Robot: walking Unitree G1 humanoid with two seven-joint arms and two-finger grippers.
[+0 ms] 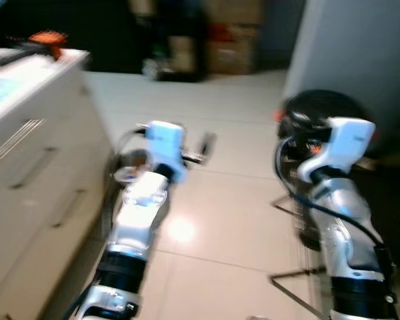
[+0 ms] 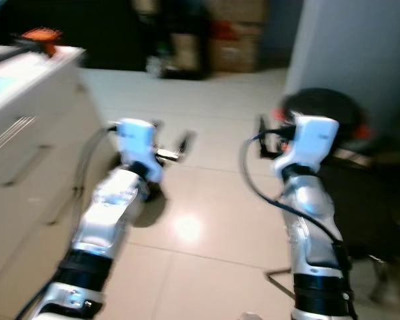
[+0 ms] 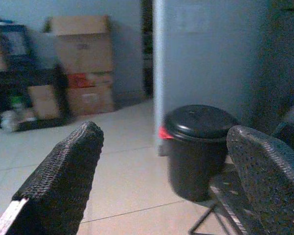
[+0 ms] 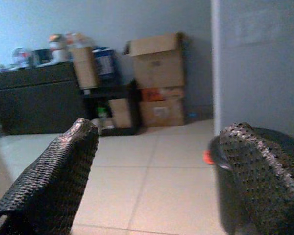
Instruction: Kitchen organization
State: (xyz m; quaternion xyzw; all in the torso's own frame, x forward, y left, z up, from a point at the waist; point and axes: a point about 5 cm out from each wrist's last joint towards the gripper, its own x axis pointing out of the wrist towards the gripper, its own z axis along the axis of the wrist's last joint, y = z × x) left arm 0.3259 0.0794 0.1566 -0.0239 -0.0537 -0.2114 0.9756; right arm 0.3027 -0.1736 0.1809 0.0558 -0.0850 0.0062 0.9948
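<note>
Both arms are stretched forward over the pale tiled floor (image 1: 220, 220), and the head views are blurred. The left gripper (image 3: 161, 161) is released: in its wrist view the two black fingers (image 3: 63, 181) stand far apart and nothing is between them. The right gripper (image 4: 157, 171) is released too, its fingers (image 4: 54, 181) wide apart with only floor and the room behind them. Neither gripper holds or touches anything.

At the robot's left stands a white cabinet (image 1: 33, 173) with drawers and long handles. On its top, at the far end, lies something orange and black (image 1: 43, 41); it is too blurred to say what it is. A light blue area also shows on the top, not clear enough to name.

At the robot's right a black bin (image 3: 198, 149) with a closed lid and a red part at its rim stands on the floor, just beside a grey wall (image 3: 206, 58). The right arm (image 1: 340, 220) reaches in front of this bin in the head views. Beside the bin there is a dark metal frame (image 1: 293, 283), maybe a chair, but I cannot tell.

Far across the floor, against the back wall, cardboard boxes (image 4: 159, 78) are stacked, and near them stands a dark low cabinet (image 4: 36, 100) with jars and small things on top. A low dark shelf (image 4: 112, 110) with a box in it is between them
</note>
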